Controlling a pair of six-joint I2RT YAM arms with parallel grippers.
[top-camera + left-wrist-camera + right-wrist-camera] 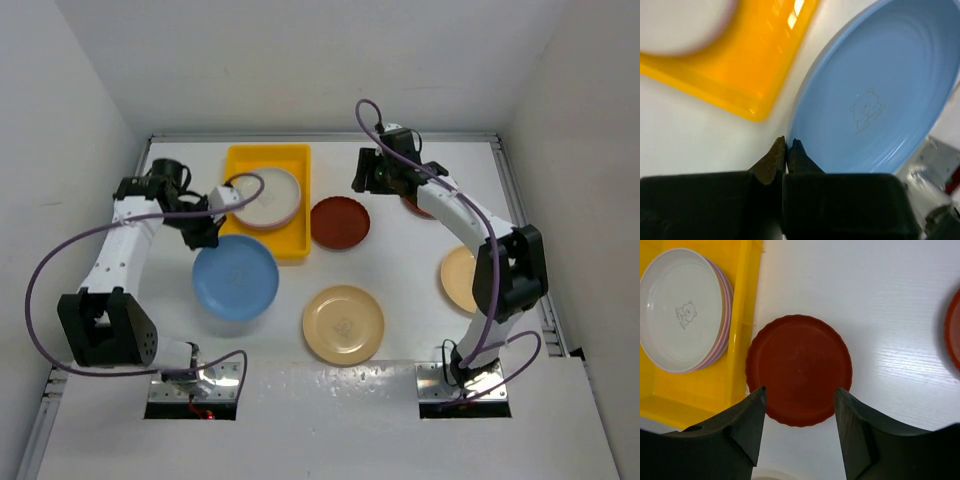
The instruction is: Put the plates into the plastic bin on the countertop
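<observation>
Find the blue plate [235, 277] held tilted above the countertop [400, 265], just beside the near-left corner of the plastic bin [265, 157]. The left gripper [788, 146] is pinched on this plate's rim at the edge nearest the bin. In the left wrist view the two fingertips meet with the rim between them, one tip over the plate and one over the table.

Note the left arm [120, 250]: it rises from its base left of the bin, then bends at the wrist towards the bin's near-left corner.

Inside the bin, a cream-white plate [265, 197] tops a stack; lilac rims show beneath it.

Just right of the bin lies a dark red plate [340, 222], close to the bin wall. The right gripper [800, 390] hangs above it, jaws apart and holding nothing; in the right wrist view the fingers frame the plate's near half.

The right arm [470, 215] reaches from its base up and across towards the bin. It partly covers a second dark red plate [415, 208] further right of the bin and a second tan-yellow plate [458, 280]. A tan-yellow plate [343, 324] lies in the open, nearer the bases than the bin.
</observation>
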